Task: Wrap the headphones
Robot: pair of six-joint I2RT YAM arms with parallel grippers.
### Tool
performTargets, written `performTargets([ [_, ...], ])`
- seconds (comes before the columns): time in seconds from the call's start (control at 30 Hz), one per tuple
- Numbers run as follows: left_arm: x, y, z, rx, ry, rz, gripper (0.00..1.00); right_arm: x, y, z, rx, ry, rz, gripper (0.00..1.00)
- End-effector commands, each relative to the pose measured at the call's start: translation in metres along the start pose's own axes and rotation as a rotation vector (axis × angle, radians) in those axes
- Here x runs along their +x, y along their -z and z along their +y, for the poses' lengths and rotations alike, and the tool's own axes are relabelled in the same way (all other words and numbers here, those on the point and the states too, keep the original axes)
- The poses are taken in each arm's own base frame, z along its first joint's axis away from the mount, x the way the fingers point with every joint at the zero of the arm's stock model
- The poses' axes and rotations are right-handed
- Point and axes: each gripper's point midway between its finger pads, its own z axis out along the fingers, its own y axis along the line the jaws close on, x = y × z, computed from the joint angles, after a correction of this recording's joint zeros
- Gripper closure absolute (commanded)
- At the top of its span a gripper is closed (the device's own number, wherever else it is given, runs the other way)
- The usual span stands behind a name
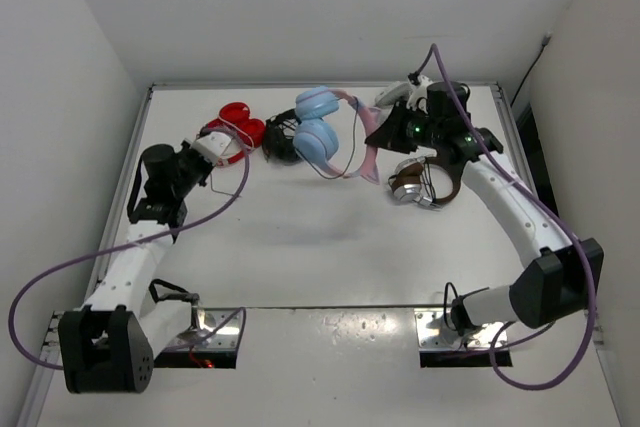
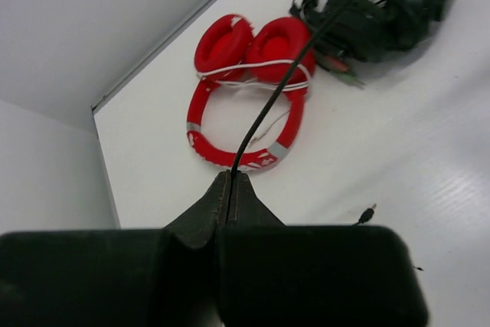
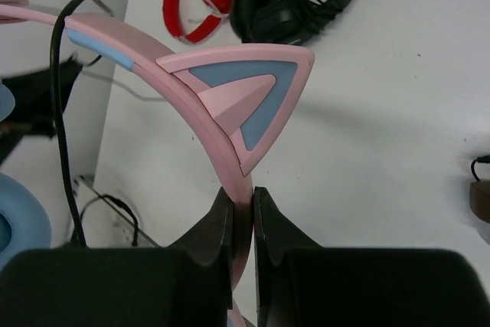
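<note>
The headphones [image 1: 316, 129] are lifted above the back middle of the table, their light blue ear cups to the left and the pink headband [image 3: 230, 151] to the right. My right gripper [image 3: 243, 193] is shut on the thin pink headband just below a cat ear [image 3: 249, 89]; from above, the right gripper [image 1: 370, 140] shows beside the band. My left gripper [image 2: 231, 178] is shut on the thin black cable [image 2: 268, 109], which runs taut away over the red pair toward the back. The cable's plug [image 2: 369, 210] hangs free to the right. From above, my left gripper [image 1: 222, 147] is at the back left.
A red pair of headphones [image 1: 238, 127] lies at the back left, right in front of my left fingers. A black pair with tangled cord [image 1: 282, 142] lies next to it. A brown-and-silver pair [image 1: 415, 187] sits under my right arm. White walls close in the table's left, back and right sides.
</note>
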Motion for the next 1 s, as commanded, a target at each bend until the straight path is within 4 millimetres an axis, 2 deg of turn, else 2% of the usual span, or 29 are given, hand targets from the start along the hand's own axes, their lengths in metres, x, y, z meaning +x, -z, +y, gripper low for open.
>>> performTargets([
  [0.0, -0.013, 0.014, -0.023, 0.108, -0.027, -0.097, 1.00, -0.050, 0.003, 0.004, -0.015, -0.162, -0.134, 1.00],
  [0.03, -0.021, 0.022, -0.027, 0.114, -0.047, -0.125, 1.00, -0.053, 0.002, -0.004, 0.000, -0.213, -0.138, 1.00],
  [0.13, -0.024, 0.032, -0.049, 0.196, -0.093, -0.156, 1.00, -0.067, -0.004, -0.008, 0.017, -0.238, -0.158, 1.00],
  [0.17, -0.027, 0.039, -0.058, 0.234, -0.132, -0.169, 1.00, -0.073, -0.002, -0.008, 0.024, -0.245, -0.178, 1.00],
  [0.23, -0.031, 0.048, -0.077, 0.315, -0.169, -0.207, 1.00, -0.077, -0.011, -0.019, 0.079, -0.268, -0.185, 1.00],
  [0.3, -0.032, 0.063, -0.099, 0.397, -0.265, -0.247, 1.00, -0.080, -0.018, -0.028, 0.111, -0.295, -0.193, 1.00],
  [0.4, -0.033, 0.078, -0.117, 0.457, -0.374, -0.301, 1.00, -0.093, -0.018, -0.041, 0.153, -0.316, -0.235, 1.00],
  [0.43, -0.040, 0.086, -0.120, 0.460, -0.417, -0.341, 1.00, -0.092, -0.020, -0.045, 0.167, -0.320, -0.234, 1.00],
  [0.53, -0.041, 0.102, -0.142, 0.555, -0.536, -0.415, 1.00, -0.092, -0.025, -0.055, 0.188, -0.356, -0.235, 1.00],
  [0.63, -0.047, 0.114, -0.156, 0.610, -0.604, -0.483, 1.00, -0.090, -0.028, -0.063, 0.213, -0.371, -0.242, 1.00],
  [0.7, -0.046, 0.119, -0.166, 0.660, -0.655, -0.512, 1.00, -0.085, -0.037, -0.070, 0.223, -0.401, -0.229, 1.00],
  [0.83, -0.047, 0.125, -0.184, 0.777, -0.740, -0.550, 1.00, -0.081, -0.045, -0.068, 0.198, -0.442, -0.207, 1.00],
  [0.97, -0.049, 0.125, -0.200, 0.866, -0.788, -0.569, 1.00, -0.086, -0.049, -0.068, 0.194, -0.462, -0.211, 1.00],
])
